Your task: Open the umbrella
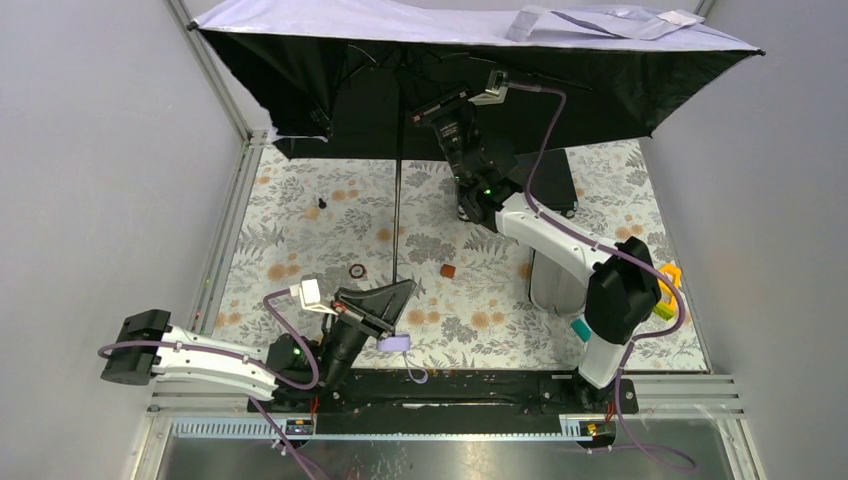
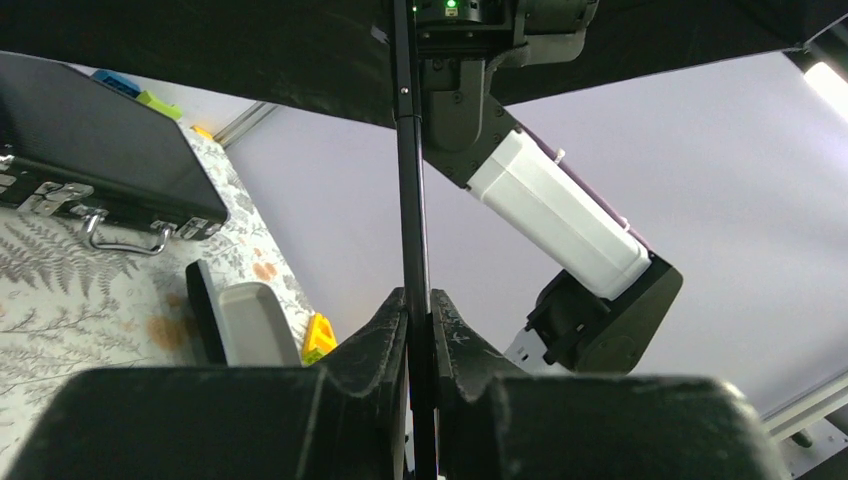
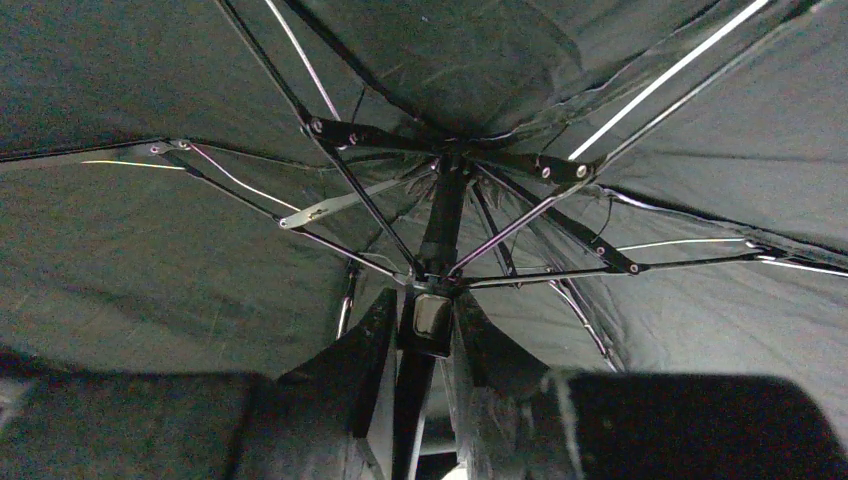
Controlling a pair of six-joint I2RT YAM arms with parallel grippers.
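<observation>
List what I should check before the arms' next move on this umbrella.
1. left gripper shut on the umbrella shaft: ok.
2. right gripper clamped on the runner under the canopy: ok.
3. canopy spread, ribs extended: ok.
4. runner latched in its top position: cannot tell.
5. umbrella shaft straight between the two grippers: ok.

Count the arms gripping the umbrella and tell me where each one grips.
2. The left arm's fingers clamp the umbrella's black shaft low down, near the handle. The right arm's fingers pinch the runner under the open canopy.
</observation>
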